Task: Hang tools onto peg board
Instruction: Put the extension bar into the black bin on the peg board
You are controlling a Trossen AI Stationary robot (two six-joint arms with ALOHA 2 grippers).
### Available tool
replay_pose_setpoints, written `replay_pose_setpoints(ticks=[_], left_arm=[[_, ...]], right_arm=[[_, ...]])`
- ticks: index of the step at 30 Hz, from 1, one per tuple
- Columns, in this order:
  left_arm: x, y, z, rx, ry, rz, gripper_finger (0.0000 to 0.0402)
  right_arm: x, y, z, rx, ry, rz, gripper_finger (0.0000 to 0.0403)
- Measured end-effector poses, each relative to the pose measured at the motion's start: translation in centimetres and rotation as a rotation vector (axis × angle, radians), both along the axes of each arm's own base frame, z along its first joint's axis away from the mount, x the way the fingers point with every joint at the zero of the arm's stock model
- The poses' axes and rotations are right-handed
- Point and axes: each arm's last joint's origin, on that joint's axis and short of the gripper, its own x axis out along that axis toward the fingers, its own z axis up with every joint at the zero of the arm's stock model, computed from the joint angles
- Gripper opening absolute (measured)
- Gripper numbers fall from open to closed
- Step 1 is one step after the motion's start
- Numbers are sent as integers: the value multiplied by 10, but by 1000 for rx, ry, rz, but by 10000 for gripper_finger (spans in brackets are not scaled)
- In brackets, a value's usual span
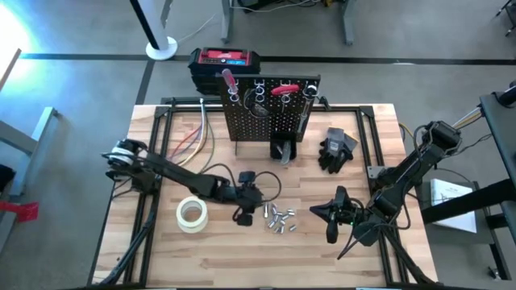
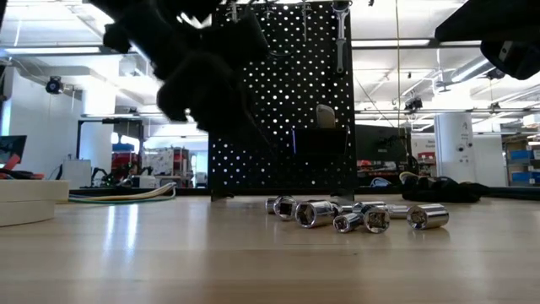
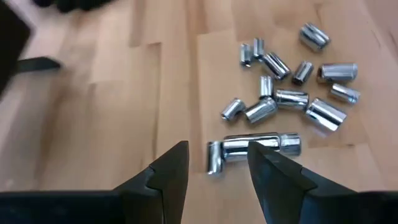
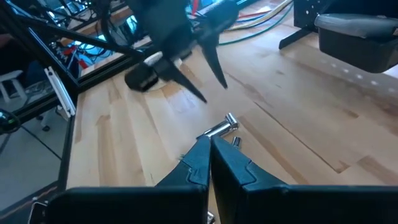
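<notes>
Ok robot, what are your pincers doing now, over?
Left pincer open over the silver sockets. Right pincer shut, waiting. Peg board unblocked.

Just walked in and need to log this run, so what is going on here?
The left gripper hovers open just above the wooden table, over the pile of short silvery socket bits, holding nothing. The right gripper waits shut beside the pile. The upright black perforated peg board already carries two red-handled tools. A whitish tape roll and black gloves lie aside.
</notes>
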Motion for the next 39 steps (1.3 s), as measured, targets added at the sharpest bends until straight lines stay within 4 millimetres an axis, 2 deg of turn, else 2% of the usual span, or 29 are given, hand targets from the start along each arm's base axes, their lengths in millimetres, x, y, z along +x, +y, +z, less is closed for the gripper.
replay_pose_setpoints(ticks=[3, 5, 10, 16, 20, 24, 31, 39], left_arm=[[6, -2, -13, 5, 22, -44, 155], [8, -2, -19, -39, 36, -5, 155], [13, -1, -24, -375, -11, 379, 155], [11, -16, -21, -455, -93, 550, 155], [13, -15, -25, -621, -146, 757, 155], [17, -17, -36, -638, -117, 779, 155], [43, -34, -52, -688, -39, 743, 155], [59, -47, -48, -419, 215, 724, 155]], right_arm=[[0, 0, 0, 12, -3, -4, 2], [0, 0, 0, 24, -6, -9, 2], [0, 0, 0, 48, -12, -18, 2], [1, -1, 0, 50, -14, -28, 2], [0, 0, 0, 83, -20, -36, 2], [0, 1, -1, 79, -15, -32, 2], [1, 2, -3, 85, 2, -15, 2], [-1, 4, -3, 86, 4, -4, 2]])
